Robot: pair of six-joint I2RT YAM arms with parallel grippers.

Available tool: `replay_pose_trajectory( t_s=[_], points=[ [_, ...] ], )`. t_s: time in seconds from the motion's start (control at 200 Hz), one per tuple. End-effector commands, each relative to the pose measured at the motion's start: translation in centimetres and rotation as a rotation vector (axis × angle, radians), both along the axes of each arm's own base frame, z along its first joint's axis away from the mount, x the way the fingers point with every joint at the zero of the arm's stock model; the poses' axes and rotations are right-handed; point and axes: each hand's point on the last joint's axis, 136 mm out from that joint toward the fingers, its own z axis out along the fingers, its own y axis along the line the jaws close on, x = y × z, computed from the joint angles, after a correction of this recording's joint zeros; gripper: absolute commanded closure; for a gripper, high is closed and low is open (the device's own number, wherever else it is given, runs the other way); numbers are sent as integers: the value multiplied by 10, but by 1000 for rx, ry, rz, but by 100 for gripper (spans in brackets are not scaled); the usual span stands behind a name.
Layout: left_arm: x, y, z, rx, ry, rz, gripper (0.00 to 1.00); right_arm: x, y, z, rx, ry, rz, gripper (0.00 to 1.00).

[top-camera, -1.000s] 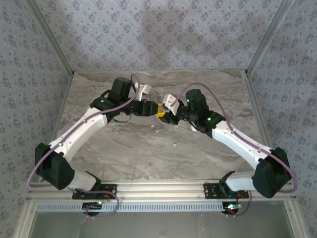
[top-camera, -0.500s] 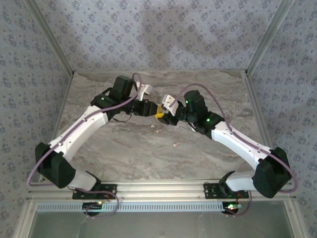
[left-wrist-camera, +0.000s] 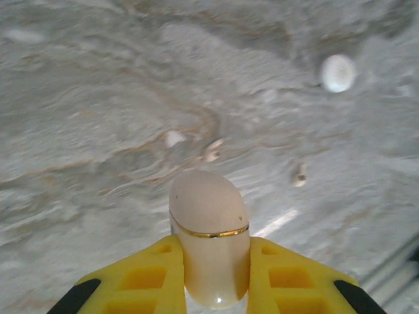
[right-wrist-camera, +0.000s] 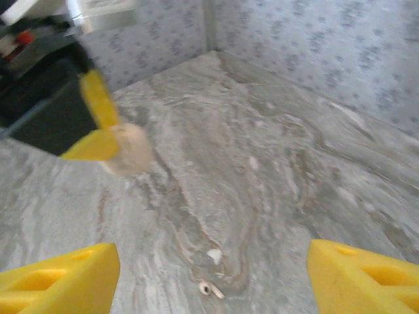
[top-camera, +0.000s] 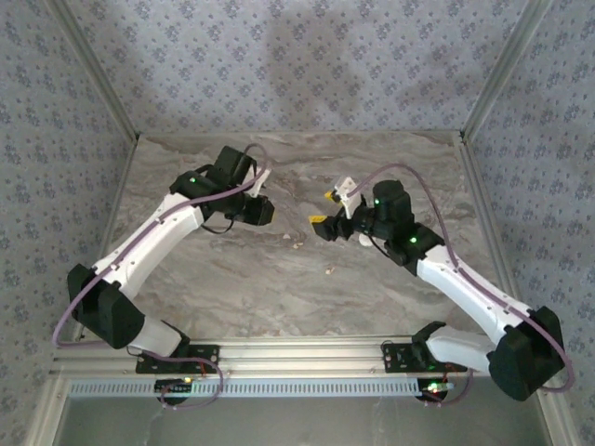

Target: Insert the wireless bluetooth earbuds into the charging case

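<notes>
Two yellow fingers (left-wrist-camera: 150, 278) of my left end effector (left-wrist-camera: 211, 252) are pinched tight on the charging case (left-wrist-camera: 208, 206), one on each flank; the case's long axis runs in line with those fingers, its rounded end pointing out past the tips and away from the wrist; a thin gold band (left-wrist-camera: 209, 232) circles it just beyond the fingertips; from my right wrist view the case slants downward and looks to hang clear above the table (left-wrist-camera: 98, 98), not resting on it. My right end effector (top-camera: 323, 208) stands wide open with nothing between its fingers (right-wrist-camera: 62, 278); in the top view it faces the left one across a gap, the two well apart. Beyond the held case, a few pale earbuds (left-wrist-camera: 211, 150) lie loose on the marbled table; two sit close together just past the case's rounded end, and a third lies off to the right of them; I cannot tell which way any of them points, as they are too small. Farther off, toward the upper right of my left wrist view, a white disc (left-wrist-camera: 338, 72) lies flat on the table, well apart from the earbuds.
</notes>
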Motion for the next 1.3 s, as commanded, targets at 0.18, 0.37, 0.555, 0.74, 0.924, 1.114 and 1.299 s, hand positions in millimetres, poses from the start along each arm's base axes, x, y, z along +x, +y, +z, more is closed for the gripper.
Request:
replay_pose_trajectory(
  t_s=[0.18, 0.37, 0.555, 0.74, 0.924, 1.114, 1.299],
  points=[
    [-6, 42, -52, 517, -2, -58, 89, 22, -68, -11, 231, 298, -316, 21],
    [-11, 31, -78, 671, -13, -133, 88, 21, -86, -14, 221, 313, -389, 22],
    [-17, 15, -103, 756, -13, -199, 87, 16, -94, -11, 222, 307, -412, 22],
    [-25, -1, -126, 756, -2, -241, 83, 14, -97, -13, 212, 317, -425, 23],
    [-34, -10, -148, 751, 36, -269, 80, 11, -102, -14, 199, 323, -448, 23],
    [-45, -18, -165, 691, 93, -291, 75, 8, -108, -18, 184, 328, -472, 23],
    [-51, -26, -168, 639, 118, -297, 62, 8, -108, -19, 191, 332, -477, 23]
  ],
)
